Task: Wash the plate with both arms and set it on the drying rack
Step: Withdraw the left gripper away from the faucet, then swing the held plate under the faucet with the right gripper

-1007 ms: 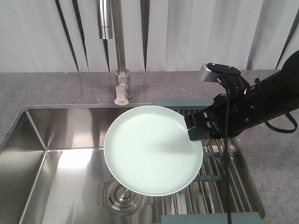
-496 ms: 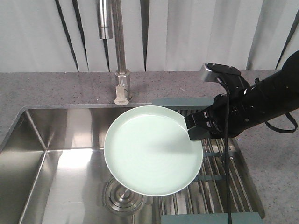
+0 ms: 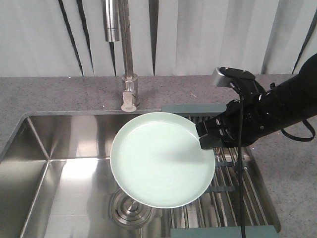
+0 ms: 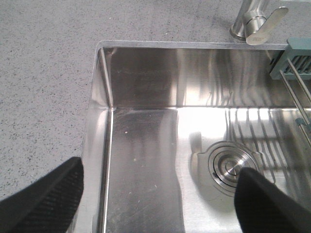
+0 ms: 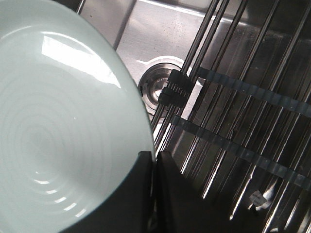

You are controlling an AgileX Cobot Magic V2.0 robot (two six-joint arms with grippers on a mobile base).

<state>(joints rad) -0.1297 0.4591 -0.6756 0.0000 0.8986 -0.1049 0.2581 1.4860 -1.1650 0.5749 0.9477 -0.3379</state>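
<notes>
A round, pale mint-green plate (image 3: 162,158) hangs in the air above a steel sink (image 3: 64,148), face up and roughly level, with nothing on its glossy surface. It covers part of the round drain (image 3: 130,210) below, and its right edge reaches over the left side of the drying rack (image 3: 233,193), a set of thin metal bars with grey-green end pieces laid across the right end of the sink. The right gripper (image 3: 205,141) is clamped on the plate's right rim, its black fingers (image 5: 141,194) pressed together over the edge; the black right arm (image 3: 277,111) stretches in from the right with a cable hanging down. The left gripper (image 4: 158,194) appears only in its own wrist view, its two black fingers far apart at the lower corners and holding nothing, above the left part of the sink. A tall metal tap (image 3: 128,54) stands behind the sink on a speckled grey counter (image 3: 49,94).
</notes>
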